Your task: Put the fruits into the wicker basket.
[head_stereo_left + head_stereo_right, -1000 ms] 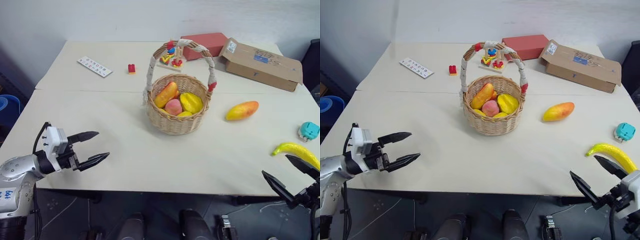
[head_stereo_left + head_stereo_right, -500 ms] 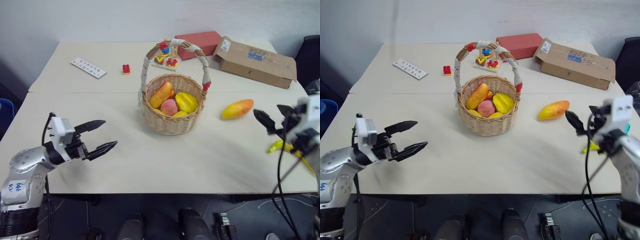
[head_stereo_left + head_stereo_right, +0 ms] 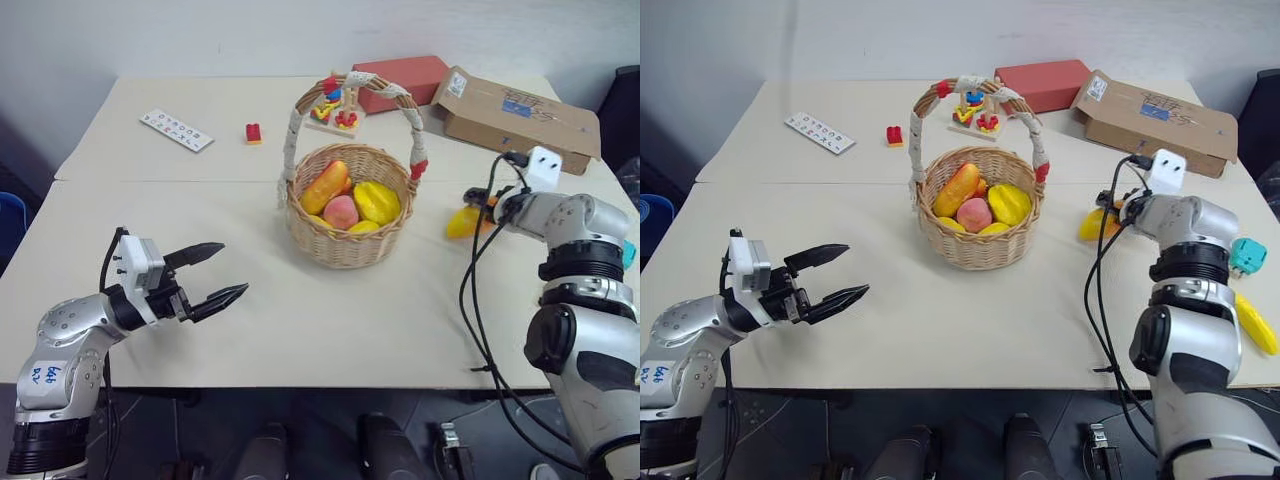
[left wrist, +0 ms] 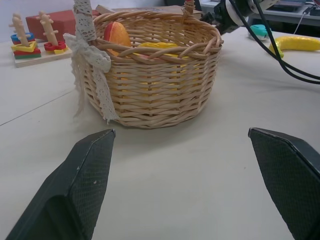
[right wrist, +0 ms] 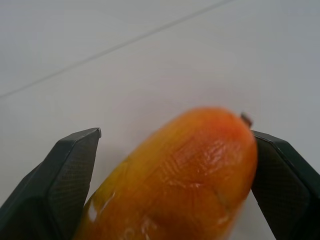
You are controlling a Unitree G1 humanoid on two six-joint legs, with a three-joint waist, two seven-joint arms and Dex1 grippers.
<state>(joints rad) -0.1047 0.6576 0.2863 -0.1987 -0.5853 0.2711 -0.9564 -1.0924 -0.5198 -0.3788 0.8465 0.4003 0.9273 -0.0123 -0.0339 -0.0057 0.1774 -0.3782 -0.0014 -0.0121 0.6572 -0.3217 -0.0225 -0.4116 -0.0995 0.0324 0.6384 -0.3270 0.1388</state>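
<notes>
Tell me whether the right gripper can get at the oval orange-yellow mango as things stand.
Probably yes. The right gripper is open with the oval orange-yellow mango lying between its black fingers on the bare table; nothing blocks the way.

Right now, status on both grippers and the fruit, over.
Right gripper open, jaws straddling the mango on the table, not closed. Left gripper open, empty. Banana loose by right edge. Wicker basket part filled; path unobstructed.
</notes>
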